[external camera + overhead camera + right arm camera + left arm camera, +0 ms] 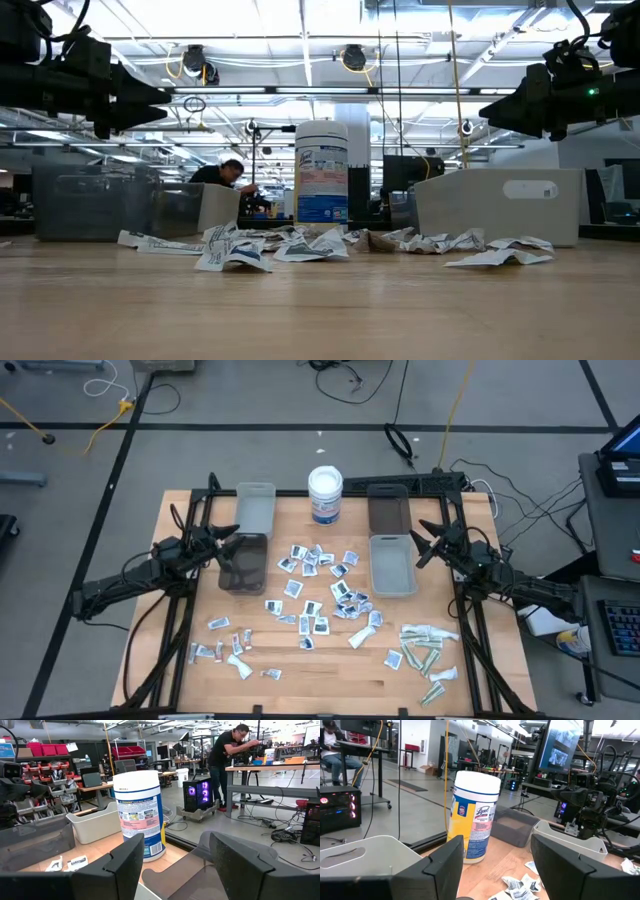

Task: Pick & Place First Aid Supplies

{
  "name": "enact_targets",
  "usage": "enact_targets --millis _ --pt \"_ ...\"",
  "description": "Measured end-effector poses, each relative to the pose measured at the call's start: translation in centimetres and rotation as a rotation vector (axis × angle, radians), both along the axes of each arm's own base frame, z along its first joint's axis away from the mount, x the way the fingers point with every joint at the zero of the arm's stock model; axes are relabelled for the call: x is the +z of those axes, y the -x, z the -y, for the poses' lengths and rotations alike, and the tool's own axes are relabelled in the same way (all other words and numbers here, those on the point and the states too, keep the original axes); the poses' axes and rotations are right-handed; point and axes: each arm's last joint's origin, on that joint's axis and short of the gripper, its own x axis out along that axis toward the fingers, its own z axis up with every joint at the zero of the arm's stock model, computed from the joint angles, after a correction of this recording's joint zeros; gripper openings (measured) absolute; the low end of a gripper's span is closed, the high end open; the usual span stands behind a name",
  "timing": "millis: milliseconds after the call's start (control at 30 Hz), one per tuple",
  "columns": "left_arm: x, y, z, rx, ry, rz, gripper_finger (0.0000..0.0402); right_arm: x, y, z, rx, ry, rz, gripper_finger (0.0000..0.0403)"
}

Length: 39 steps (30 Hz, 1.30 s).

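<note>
- The left gripper [228, 541] hangs above the dark bin [243, 563] at the table's left, jaws spread and holding nothing; dropping straight down could strike the bin's thin plastic wall and shove it.
- The first aid packets [318, 592] lie scattered across the wooden table [330, 675] from the near left through the middle to the near right, all outside the 4 bins. They are flat, crinkled paper or foil, many overlapping, so a pinch could lift 2 at once or slide off.
- The white tub [325, 495] stands upright at the far middle: a smooth tall cylinder that a sweeping arm could topple.
- The right gripper [428, 546] hovers beside the pale bin [392, 565], jaws likewise released and empty; the long sachets [425, 650] at near right look limp and may fold when pinched.
</note>
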Motion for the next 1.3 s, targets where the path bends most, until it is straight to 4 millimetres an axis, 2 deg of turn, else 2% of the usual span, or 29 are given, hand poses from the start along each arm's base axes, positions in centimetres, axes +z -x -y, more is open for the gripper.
enact_targets --millis 467,667,833,1000,1133,1300 --pt "0.0 0.0 0.0 0.000 0.000 0.000 0.0237 0.0 0.0 0.0 0.003 -0.002 0.002 0.0220" --pt "0.0 0.0 0.0 0.000 0.000 0.000 0.0237 0.3 -0.1 0.0 0.028 -0.065 0.003 0.0220" --pt "0.0 0.0 0.0 0.000 0.000 0.000 0.0237 4.5 -0.2 0.0 0.024 -0.110 -0.030 0.0220" --pt "0.0 0.0 0.0 0.000 0.000 0.001 0.0237 7.1 -1.2 0.3 0.015 -0.219 -0.255 0.0219" --pt "0.0 0.0 0.0 0.000 0.000 0.001 0.0237 8.7 -2.7 0.4 0.115 -0.330 -0.426 0.0219" --pt "0.0 0.0 0.0 0.000 0.000 0.000 0.0237 10.7 -4.3 0.5 0.231 -0.456 -0.558 0.0219"
